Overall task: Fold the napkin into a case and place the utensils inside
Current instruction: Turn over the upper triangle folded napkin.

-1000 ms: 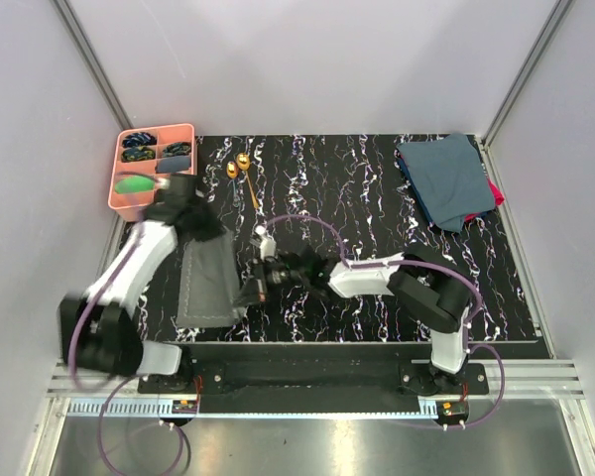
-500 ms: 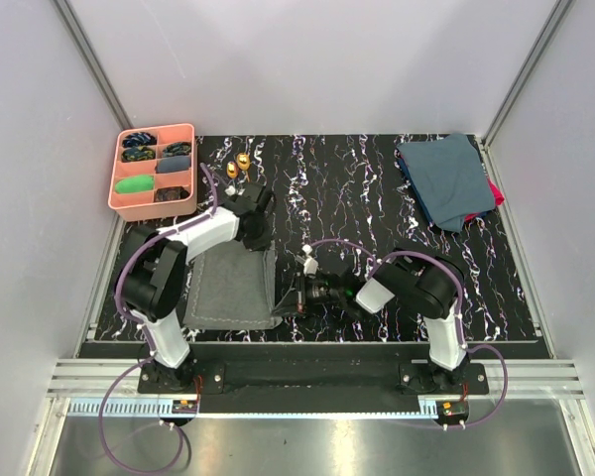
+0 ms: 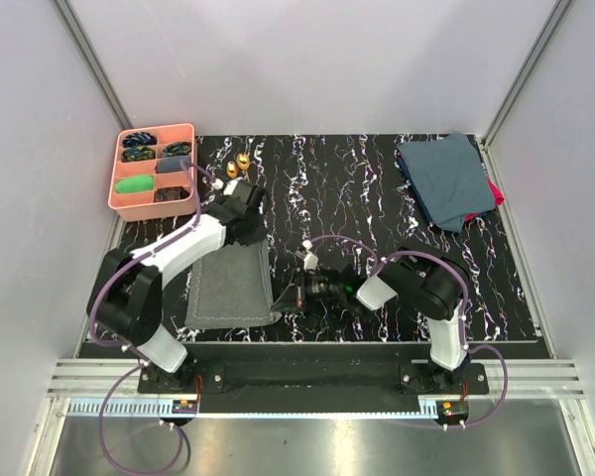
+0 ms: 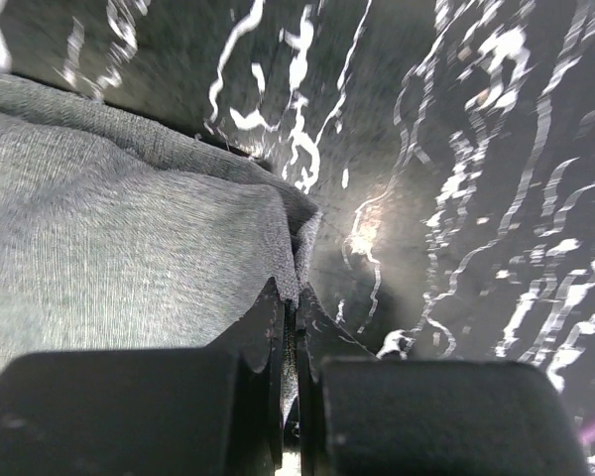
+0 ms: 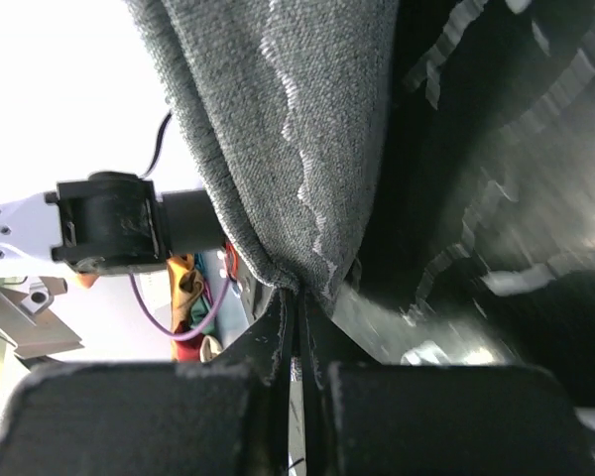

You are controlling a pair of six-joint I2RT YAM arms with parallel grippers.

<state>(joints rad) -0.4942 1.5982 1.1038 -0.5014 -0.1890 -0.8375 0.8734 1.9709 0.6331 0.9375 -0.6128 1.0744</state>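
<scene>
- I pinch the right edge of the grey square fabric napkin [image 3: 226, 290], left end effector [image 4: 290, 332] and right end effector [image 5: 297, 319] both shut tight.
- It spreads leftward in frame, long axis top-to-bottom.

The grey square fabric napkin [image 4: 129, 228] is matt, finely woven cloth with a slightly fuzzy nap. The black table with white marbled veins [image 4: 456, 149] looks smooth and glossy, with glare on it. The two small gold metal utensils [image 3: 243, 160] shine. The pink compartment tray [image 3: 122, 206] looks like smooth plastic; the black fingers [image 4: 119, 407] are matt.
</scene>
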